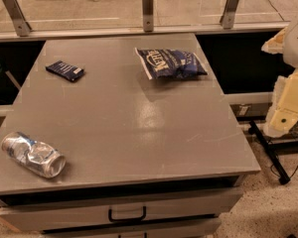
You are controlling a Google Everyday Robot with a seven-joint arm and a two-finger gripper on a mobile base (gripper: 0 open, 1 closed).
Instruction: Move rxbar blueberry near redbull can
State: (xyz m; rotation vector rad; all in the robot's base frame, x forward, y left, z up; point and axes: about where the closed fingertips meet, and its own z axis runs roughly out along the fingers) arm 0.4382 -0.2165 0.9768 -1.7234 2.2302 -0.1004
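Note:
The rxbar blueberry [64,70] is a small flat navy wrapper lying at the far left of the grey table [139,128]. The redbull can [34,154] is a crushed silver can with bluish patches, lying on its side at the near left corner. The bar and the can are well apart, the bar farther back. My gripper [286,110] shows as cream-coloured parts off the table's right side, well above the table top and away from both objects. It holds nothing that I can see.
A larger blue-and-white chip bag [170,62] lies at the far right of the table. A glass railing with metal posts [147,8] runs behind the table. A drawer with a black handle [126,214] is under the front edge. A black stand leg [270,152] lies on the floor at right.

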